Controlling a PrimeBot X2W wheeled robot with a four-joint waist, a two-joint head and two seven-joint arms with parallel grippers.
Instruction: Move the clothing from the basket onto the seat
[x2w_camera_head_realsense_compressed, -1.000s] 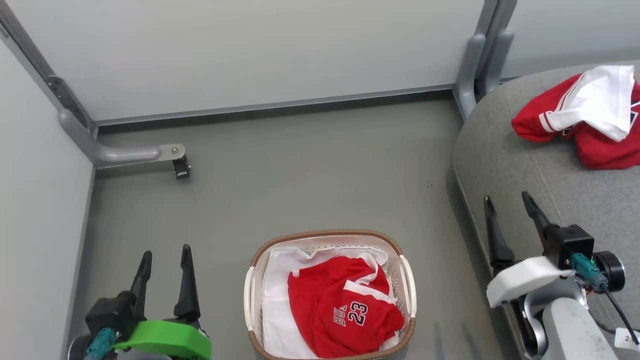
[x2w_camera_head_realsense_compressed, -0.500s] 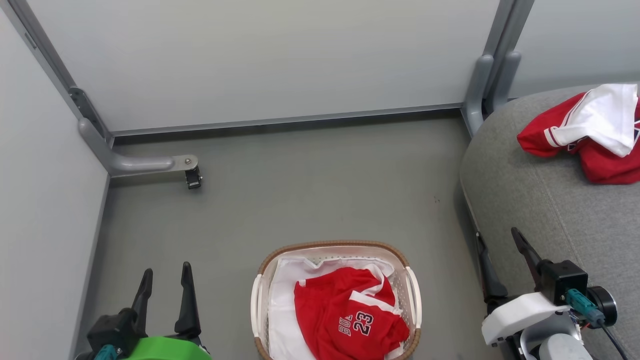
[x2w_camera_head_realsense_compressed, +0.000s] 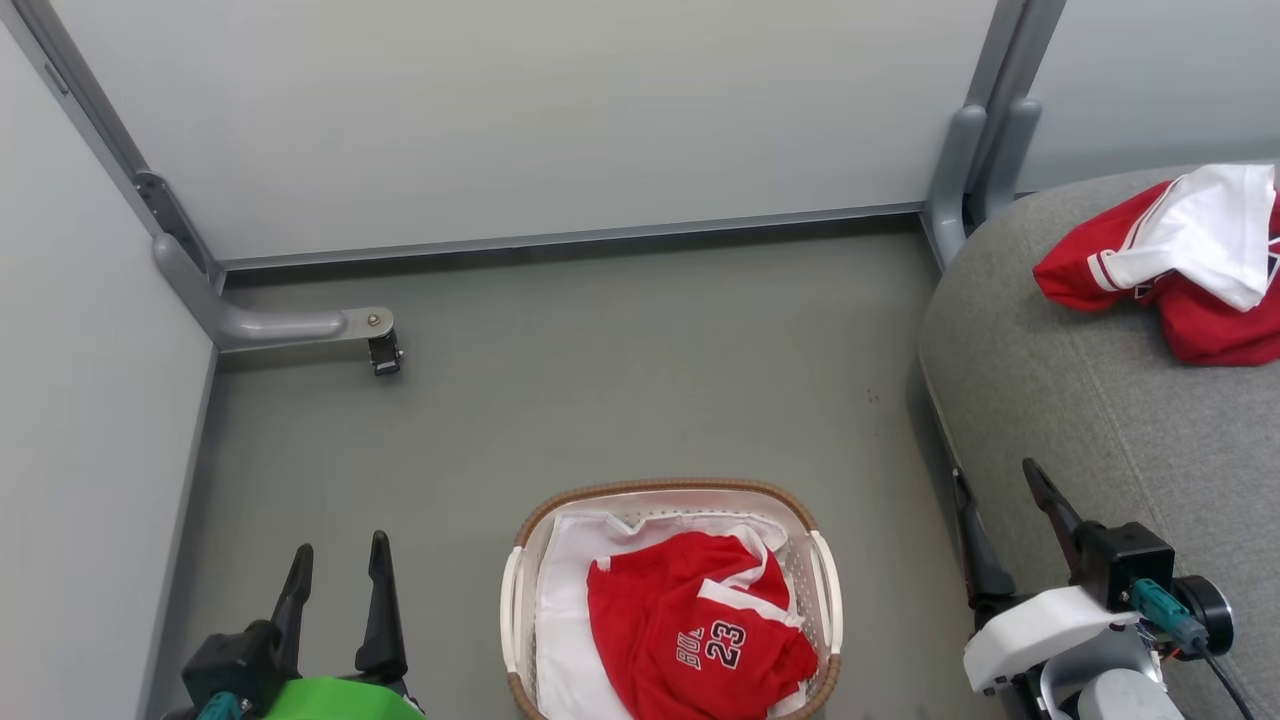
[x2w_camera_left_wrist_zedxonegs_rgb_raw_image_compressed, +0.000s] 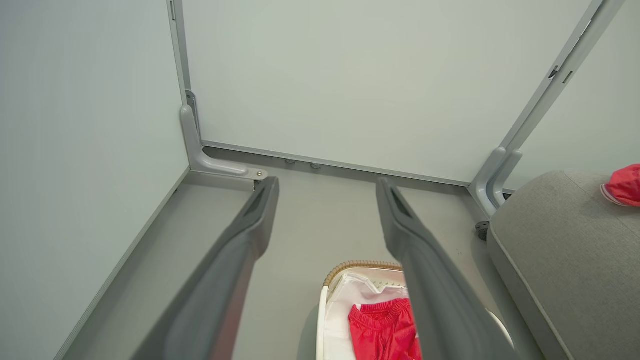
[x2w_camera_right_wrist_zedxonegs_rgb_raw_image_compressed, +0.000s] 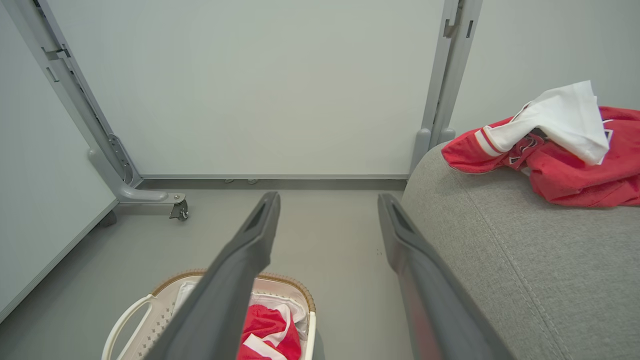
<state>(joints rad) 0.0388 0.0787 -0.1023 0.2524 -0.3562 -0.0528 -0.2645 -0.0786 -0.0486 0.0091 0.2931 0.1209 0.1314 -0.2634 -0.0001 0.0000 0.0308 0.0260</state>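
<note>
A red garment (x2w_camera_head_realsense_compressed: 695, 625) with "23" on it lies crumpled in the white basket (x2w_camera_head_realsense_compressed: 822, 580) with the brown rim, on top of a white cloth (x2w_camera_head_realsense_compressed: 560, 600). The basket (x2w_camera_right_wrist_zedxonegs_rgb_raw_image_compressed: 135, 310) stands on the floor at the bottom centre. Another red garment (x2w_camera_head_realsense_compressed: 1180, 290) with white-striped trim, partly turned white side out, lies on the grey seat (x2w_camera_head_realsense_compressed: 1080, 400) at the right; it also shows in the right wrist view (x2w_camera_right_wrist_zedxonegs_rgb_raw_image_compressed: 565, 160). My left gripper (x2w_camera_head_realsense_compressed: 338, 555) is open at the lower left, away from the basket. My right gripper (x2w_camera_head_realsense_compressed: 990, 480) is open beside the seat's edge, holding nothing.
Grey partition panels close off the back and left. A partition foot with a caster (x2w_camera_head_realsense_compressed: 385, 352) sticks out over the grey floor at the left. Another partition post (x2w_camera_head_realsense_compressed: 960, 170) stands by the seat's far corner.
The head view has shifted, so basket and seat sit lower in the picture. Both grippers have dropped towards the picture's bottom edge, still open; the right one moved the most.
</note>
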